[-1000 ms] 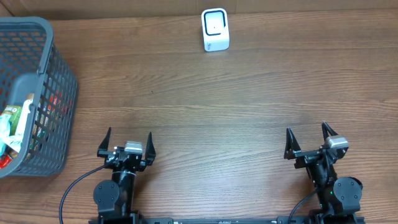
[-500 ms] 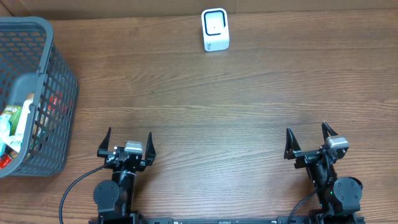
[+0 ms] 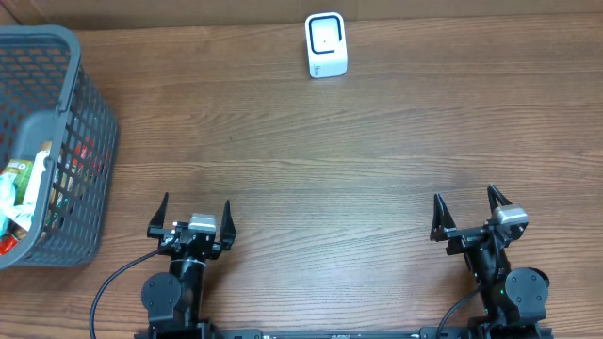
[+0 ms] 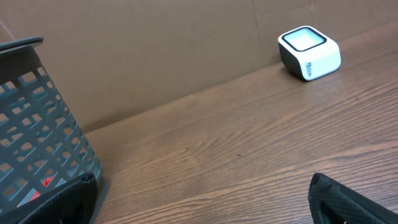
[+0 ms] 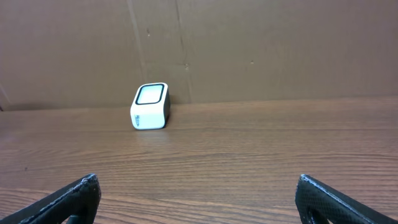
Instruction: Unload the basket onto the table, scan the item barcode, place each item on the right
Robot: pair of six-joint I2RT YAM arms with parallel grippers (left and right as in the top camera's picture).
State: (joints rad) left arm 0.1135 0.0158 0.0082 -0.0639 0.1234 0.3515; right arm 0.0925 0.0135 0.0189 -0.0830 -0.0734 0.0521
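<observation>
At the left edge of the overhead frame, a grey basket (image 3: 92,141) stands on the wooden counter (image 3: 330,160), with packaged items (image 3: 24,184) inside it; their barcodes are too small to make out. Top centre sits the white scanner (image 3: 326,44), close to a cardboard wall (image 5: 249,43). Along the bottom, the left arm (image 3: 174,287) and right arm (image 3: 513,282) sit well apart, each with jaws spread wide, released and grasping nothing.

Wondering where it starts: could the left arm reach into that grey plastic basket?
Probably yes: the grey plastic basket is open-topped, and nothing stands between it and the open left gripper, though it must clear the rim.
</observation>
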